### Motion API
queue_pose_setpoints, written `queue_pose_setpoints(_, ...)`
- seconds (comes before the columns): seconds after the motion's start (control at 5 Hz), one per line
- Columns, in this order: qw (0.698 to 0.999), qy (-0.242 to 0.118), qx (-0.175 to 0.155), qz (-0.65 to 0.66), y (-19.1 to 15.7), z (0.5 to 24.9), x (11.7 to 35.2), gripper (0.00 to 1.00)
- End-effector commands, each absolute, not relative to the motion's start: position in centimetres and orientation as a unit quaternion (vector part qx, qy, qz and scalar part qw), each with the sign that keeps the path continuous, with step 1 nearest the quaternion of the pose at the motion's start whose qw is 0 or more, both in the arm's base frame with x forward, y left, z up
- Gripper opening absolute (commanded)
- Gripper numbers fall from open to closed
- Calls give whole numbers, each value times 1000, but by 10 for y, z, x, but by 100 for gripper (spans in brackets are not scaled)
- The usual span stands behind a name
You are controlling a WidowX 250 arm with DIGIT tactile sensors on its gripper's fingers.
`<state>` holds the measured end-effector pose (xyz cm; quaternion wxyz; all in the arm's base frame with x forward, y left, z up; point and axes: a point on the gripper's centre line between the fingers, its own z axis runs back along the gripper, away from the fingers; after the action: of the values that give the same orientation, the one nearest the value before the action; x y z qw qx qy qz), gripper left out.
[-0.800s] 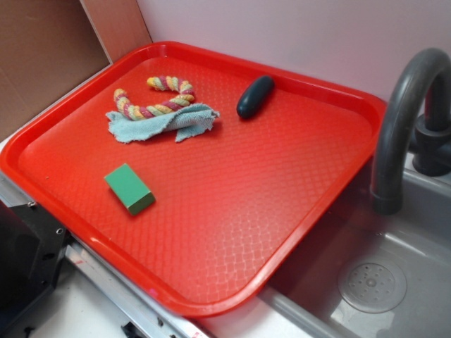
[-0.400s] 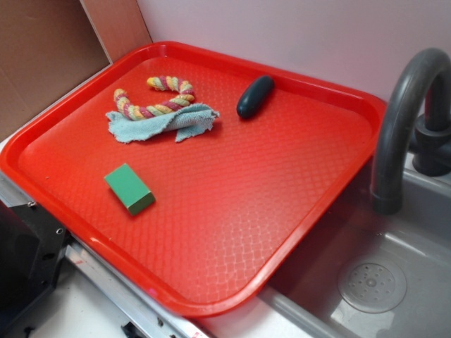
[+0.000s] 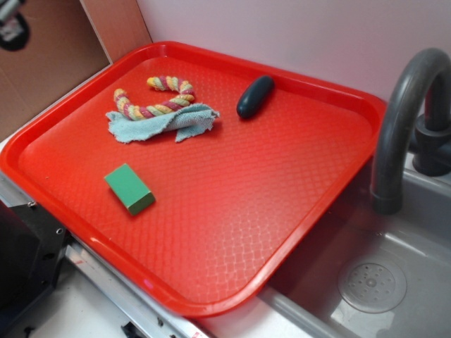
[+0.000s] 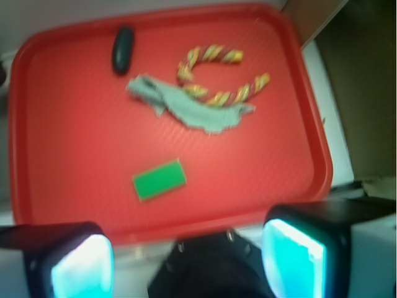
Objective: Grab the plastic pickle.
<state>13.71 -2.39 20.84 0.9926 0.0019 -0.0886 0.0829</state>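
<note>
The plastic pickle (image 3: 254, 96) is a dark, almost black oblong lying near the far rim of the red tray (image 3: 232, 232). The wrist view shows the pickle (image 4: 122, 49) at the tray's (image 4: 74, 174) far left corner. My gripper (image 4: 189, 264) hangs high above the tray's near edge, far from the pickle. Its two cyan-padded fingers (image 4: 80, 270) stand wide apart with nothing between them. In the exterior view only a small part of the arm (image 3: 10, 21) shows at the top left corner.
A green block (image 3: 130, 188) lies near the tray's front left. A braided rope toy (image 3: 156, 98) rests on a light blue cloth (image 3: 162, 122) left of the pickle. A grey faucet (image 3: 405, 120) and sink (image 3: 373, 282) sit to the right. Brown board stands at left.
A part of the arm has come into the exterior view's top left corner. The objects on the tray have not moved.
</note>
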Motion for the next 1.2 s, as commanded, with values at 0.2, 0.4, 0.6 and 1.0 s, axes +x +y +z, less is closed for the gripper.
queue_pose_setpoints(0.2, 981, -169, -15, 97, -27, 147, 242, 100)
queue_pose_setpoints(0.4, 985, -156, -32, 71, -30, 114, 287, 100)
queue_pose_setpoints(0.6, 988, -135, -53, 42, -36, 90, 318, 100)
queue_pose_setpoints(1.0, 992, -94, -80, -25, -51, 52, 349, 100)
